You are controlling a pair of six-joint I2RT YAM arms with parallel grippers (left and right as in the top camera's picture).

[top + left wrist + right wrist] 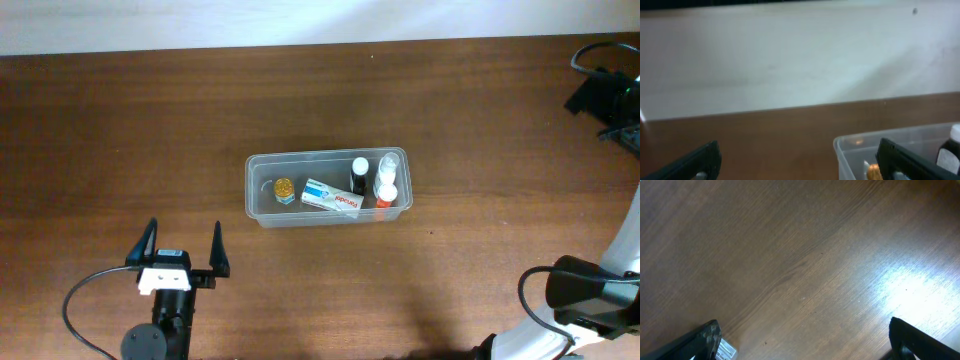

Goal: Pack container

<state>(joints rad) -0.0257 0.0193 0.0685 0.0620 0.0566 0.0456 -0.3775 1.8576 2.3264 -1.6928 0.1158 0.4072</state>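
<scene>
The clear plastic container sits mid-table. Inside it are a small gold-lidded jar, a white toothpaste box, a white-capped black bottle, a white bottle and a white-capped orange bottle. My left gripper is open and empty, low and to the left of the container, apart from it. In the left wrist view the container's near corner shows behind the right finger of the open jaws. My right gripper is at the far right edge, away from the container. Its jaws are open over bare wood.
The brown wooden table ends at a pale wall at the back. The right arm's base and cables fill the front right corner. The left arm's body and cable lie at the front left.
</scene>
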